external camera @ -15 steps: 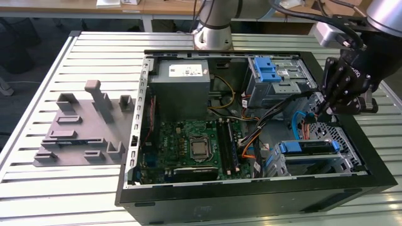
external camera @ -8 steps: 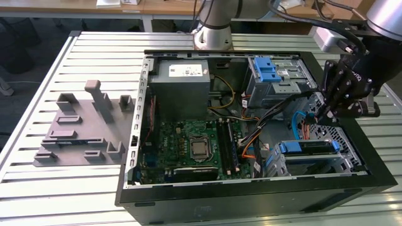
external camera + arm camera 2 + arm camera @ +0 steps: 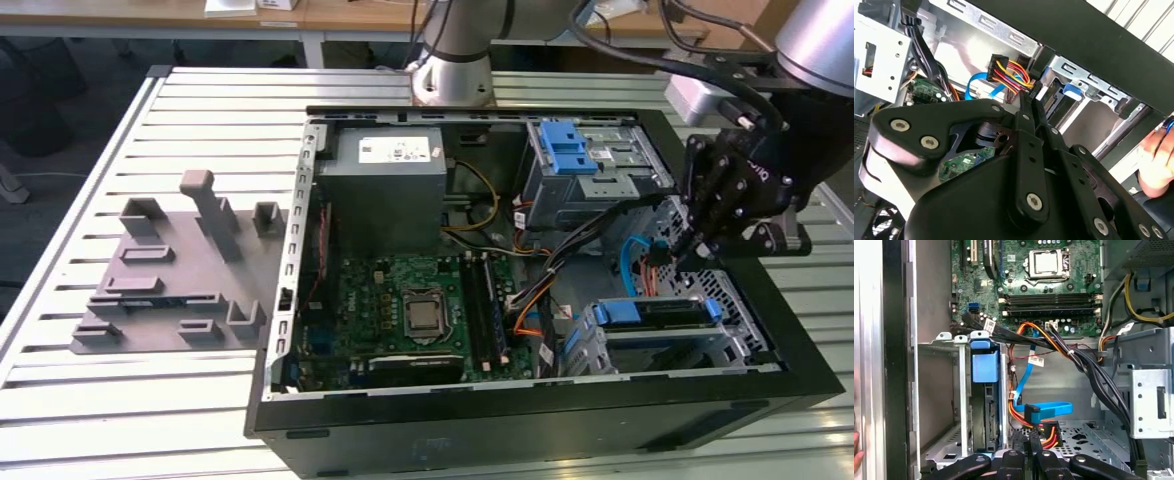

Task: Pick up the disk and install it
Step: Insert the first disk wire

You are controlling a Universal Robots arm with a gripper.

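Jaws [image 3: 1030,97] pressed close together, and they look to be pinching the black plug [image 3: 1013,64] on the bundle of red, yellow and orange wires [image 3: 1051,432], with the blue flat cable [image 3: 1046,411] just beside it. In the exterior view the gripper [image 3: 687,255] hangs inside the open computer case [image 3: 534,425] at right of frame. The disk [image 3: 651,313] is already sitting in the metal cage [image 3: 727,352] at lower right, its blue bracket showing, so I'd judge pick-up and seating done and the cabling in hand. That calls for lining the plug squarely with the disk's socket, clear of the cable tangle. A person's hand [image 3: 1158,157] rests by the case edge
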